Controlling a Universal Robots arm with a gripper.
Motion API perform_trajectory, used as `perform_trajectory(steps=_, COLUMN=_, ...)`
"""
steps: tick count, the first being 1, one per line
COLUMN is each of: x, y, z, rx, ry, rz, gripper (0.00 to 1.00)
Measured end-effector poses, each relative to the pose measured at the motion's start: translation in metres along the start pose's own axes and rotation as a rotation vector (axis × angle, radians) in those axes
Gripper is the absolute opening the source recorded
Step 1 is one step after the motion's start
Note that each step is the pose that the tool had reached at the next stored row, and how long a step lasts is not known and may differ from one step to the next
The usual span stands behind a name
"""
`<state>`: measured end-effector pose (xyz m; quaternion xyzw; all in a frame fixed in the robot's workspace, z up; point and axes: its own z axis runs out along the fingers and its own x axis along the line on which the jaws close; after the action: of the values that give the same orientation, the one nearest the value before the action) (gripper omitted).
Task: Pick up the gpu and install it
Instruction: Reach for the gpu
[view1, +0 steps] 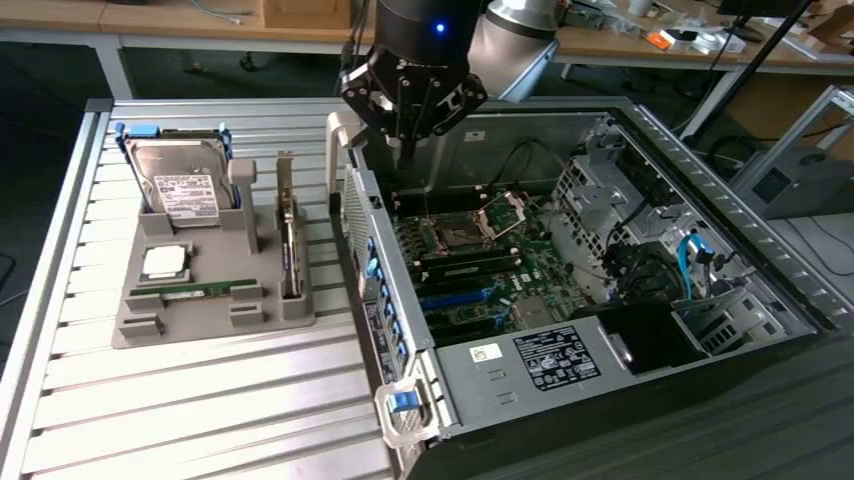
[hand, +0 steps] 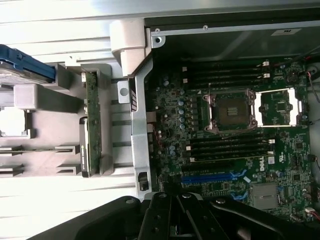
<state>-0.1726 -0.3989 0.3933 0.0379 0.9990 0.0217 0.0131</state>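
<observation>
On the exterior view's left, one grey holder (view1: 200, 325) carries one hard drive (view1: 180, 185), one CPU chip (view1: 167, 262), one RAM stick (view1: 194, 290) and one gpu (view1: 286, 235). The gpu stands on edge in the slot nearest the case. The gripper (view1: 398, 140) hangs above the case edge, near the gpu but apart from it, fingers drawn together, nothing held. To the right is one open PC case (view1: 747, 250) with one motherboard (view1: 494, 260). The wrist view adds one open CPU socket (hand: 232, 110) and one blue slot (hand: 210, 177), and shows the gpu (hand: 92, 115) edge-on. The hard drive's label and the case label (view1: 554, 355) are too small to read.
</observation>
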Motion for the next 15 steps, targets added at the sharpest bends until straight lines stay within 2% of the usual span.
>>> perform_trajectory(steps=15, x=0.0095, y=-0.0007, z=-0.0002, rx=-0.0001, ry=-0.0001, rz=0.000, gripper=0.11)
